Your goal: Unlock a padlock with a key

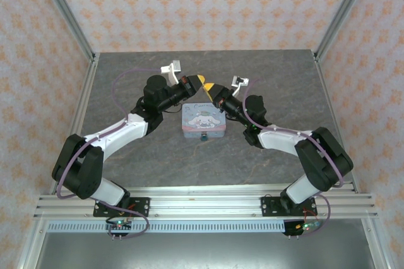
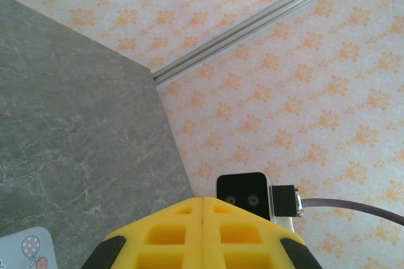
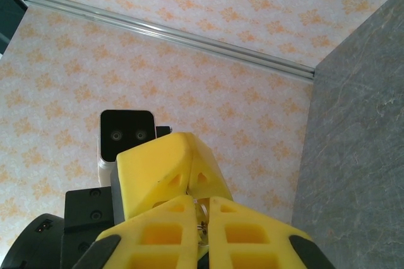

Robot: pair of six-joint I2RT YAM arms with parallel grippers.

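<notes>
My two grippers meet tip to tip in the air just behind the pastel tin (image 1: 204,119). The right gripper (image 3: 201,201) is shut on the key (image 3: 201,223), a tiny silvery-dark sliver pinched between its yellow fingers. The left gripper (image 2: 202,201) is shut, its yellow fingers (image 3: 165,169) pressed against the right gripper's tips; I cannot tell whether it also pinches the key. From above, the left gripper (image 1: 200,80) and right gripper (image 1: 211,87) touch. The padlock (image 1: 204,136) is a tiny blue-teal speck at the tin's near edge.
The tin's corner (image 2: 25,250) peeks in at the left wrist view's lower left. Each wrist camera faces the other's: the right one's camera (image 2: 240,196) and the left one's camera (image 3: 127,133). Patterned walls and metal posts surround the grey table (image 1: 151,155).
</notes>
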